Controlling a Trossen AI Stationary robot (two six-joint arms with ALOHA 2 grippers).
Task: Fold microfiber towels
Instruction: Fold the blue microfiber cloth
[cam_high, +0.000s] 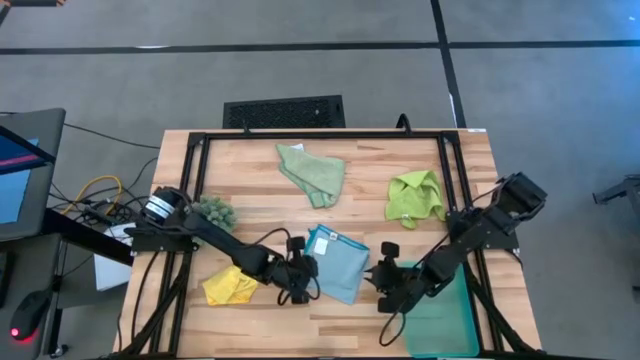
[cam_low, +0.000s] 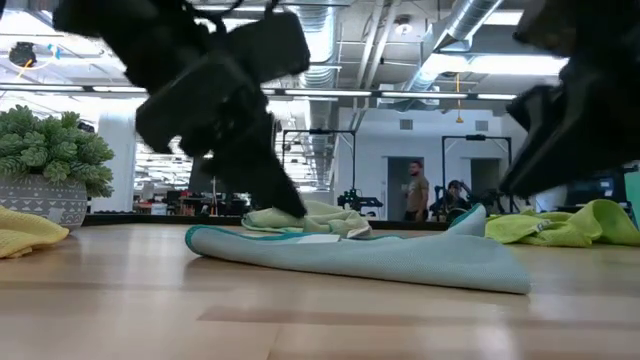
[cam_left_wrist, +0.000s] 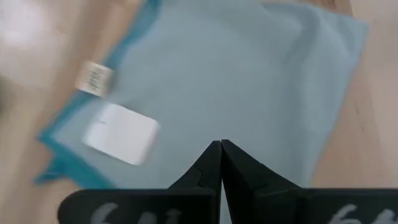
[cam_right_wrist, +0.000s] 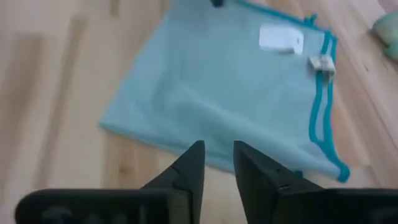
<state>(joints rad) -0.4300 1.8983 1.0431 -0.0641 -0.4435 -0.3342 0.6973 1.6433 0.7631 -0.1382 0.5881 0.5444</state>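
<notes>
left gripper (cam_high: 303, 281): fingers pressed together with nothing between them, as the left wrist view shows the two tips meeting in front of the light blue towel (cam_left_wrist: 236, 87). in the high view it sits at the towel's left edge, just beside or touching the cloth; contact cannot be confirmed.

right gripper (cam_high: 386, 290): fingers set narrowly apart, holding nothing. it sits just beside the towel's right edge, with the teal tray (cam_high: 445, 320) beneath and behind the arm.

the light blue towel (cam_high: 337, 262) lies between the two grippers near the table's front centre, spread roughly flat and rotated so its corners point diagonally. its white label (cam_right_wrist: 281, 38) and small tag (cam_right_wrist: 323, 63) sit at the corner farthest from the right gripper.

key relation: the towel lies to the right of the left gripper and to the left of the right gripper, both about equally near. judged step: each gripper takes its own edge to begin the fold.

the pale sage green towel (cam_high: 313, 172), lime green towel (cam_high: 416, 196) and yellow towel (cam_high: 229, 286) lie crumpled, well apart. a dark green spiky clump (cam_high: 215, 211) rests near the left arm.
</notes>
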